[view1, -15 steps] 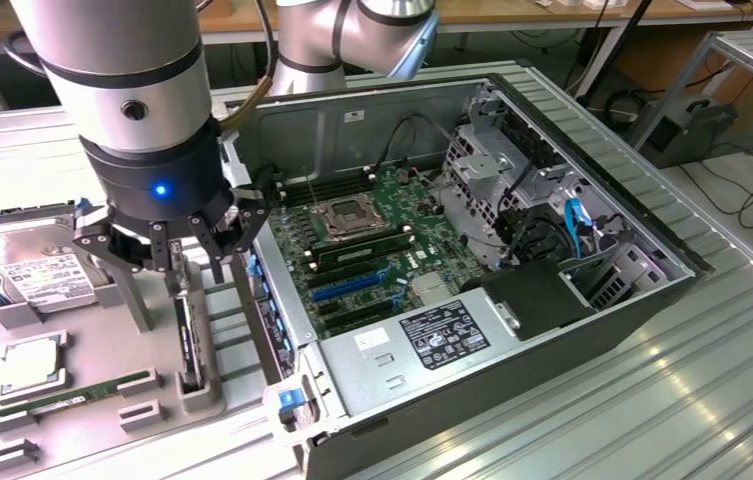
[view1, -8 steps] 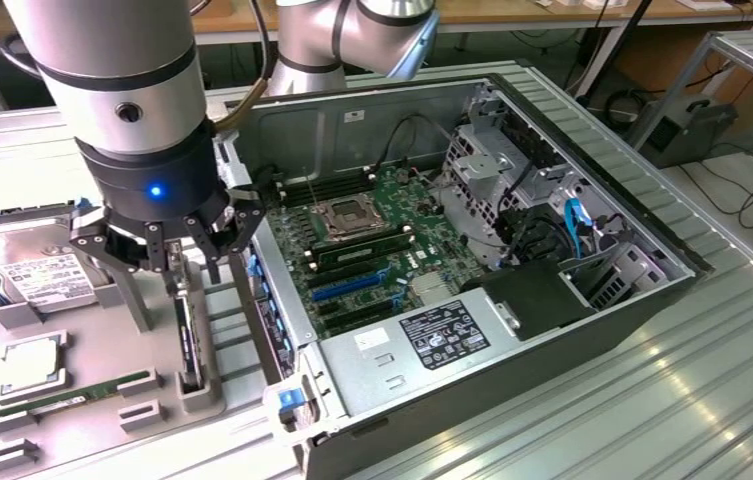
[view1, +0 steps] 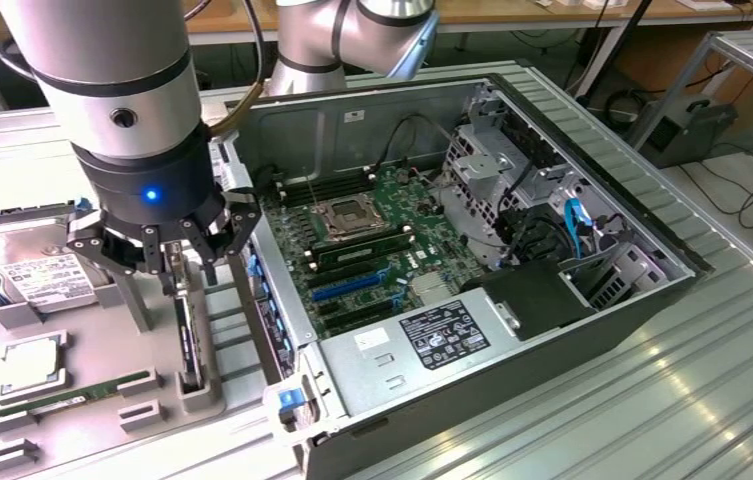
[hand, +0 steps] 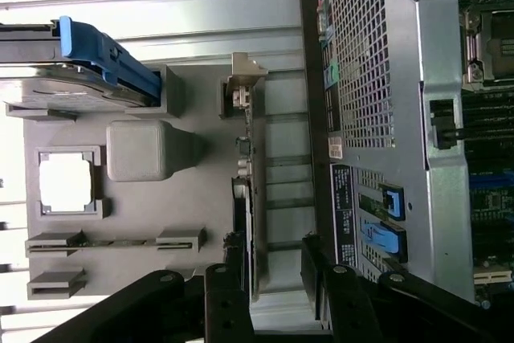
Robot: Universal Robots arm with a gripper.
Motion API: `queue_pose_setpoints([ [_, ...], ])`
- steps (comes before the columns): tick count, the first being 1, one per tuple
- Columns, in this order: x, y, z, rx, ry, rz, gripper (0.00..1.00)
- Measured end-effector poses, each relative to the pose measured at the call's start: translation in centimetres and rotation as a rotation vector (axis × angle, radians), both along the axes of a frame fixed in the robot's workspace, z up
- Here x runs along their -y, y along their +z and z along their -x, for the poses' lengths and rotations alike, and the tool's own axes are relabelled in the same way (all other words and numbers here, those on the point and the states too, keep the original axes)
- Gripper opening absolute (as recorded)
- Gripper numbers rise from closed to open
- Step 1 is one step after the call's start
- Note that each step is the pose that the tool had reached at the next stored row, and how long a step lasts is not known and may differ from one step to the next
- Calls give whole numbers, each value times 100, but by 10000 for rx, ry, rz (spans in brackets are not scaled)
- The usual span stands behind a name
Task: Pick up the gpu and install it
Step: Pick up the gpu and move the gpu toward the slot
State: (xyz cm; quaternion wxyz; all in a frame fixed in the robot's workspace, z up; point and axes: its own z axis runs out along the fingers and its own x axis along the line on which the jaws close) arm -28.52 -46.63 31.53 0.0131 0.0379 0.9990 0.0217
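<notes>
Pick-up stage, nothing grasped yet. Hovering with the gripper [view1: 179, 275] part open and empty, astride the upper edge of the gpu [view1: 189, 338] but not clamped on it. Stands on edge in a narrow slot of the grey holder tray [view1: 89, 440], just beside the open computer case [view1: 590, 300] and at eight o'clock of its motherboard [view1: 363, 250] in the exterior view. Silver end bracket [hand: 243, 78] at the end away from the fingers [hand: 227, 299].

Appears to sit nearer one finger than the other in the wrist view, though seen edge-on there and hard to judge. Centre over the card before closing, to meet both flat faces together and avoid tipping it in the slot. Come down far enough to hold the board itself, not merely its rim. Keep the outer finger off the case's rear wall at three o'clock. Ignore the hard drive [view1: 29, 268] at ten o'clock of the card, the processor [view1: 32, 357] at nine, and the memory stick [view1: 76, 395] at eight.
</notes>
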Motion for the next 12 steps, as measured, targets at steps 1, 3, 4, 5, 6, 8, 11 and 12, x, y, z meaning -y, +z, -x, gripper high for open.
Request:
queue_pose_setpoints([
  [1, -1, -3, 3, 0, 0, 0, 42],
  [3, -3, -10, 10, 1, 0, 0, 42],
  [4, -3, -13, 13, 0, 0, 0, 42],
  [5, -4, -17, 16, 1, 0, 0, 42],
  [6, -5, -20, 20, 0, 0, -1, 42],
  [8, -7, -28, 26, 0, 0, 0, 42],
  [11, -11, -41, 35, 0, 0, 0, 42],
  [12, -12, -45, 38, 0, 0, 0, 42],
])
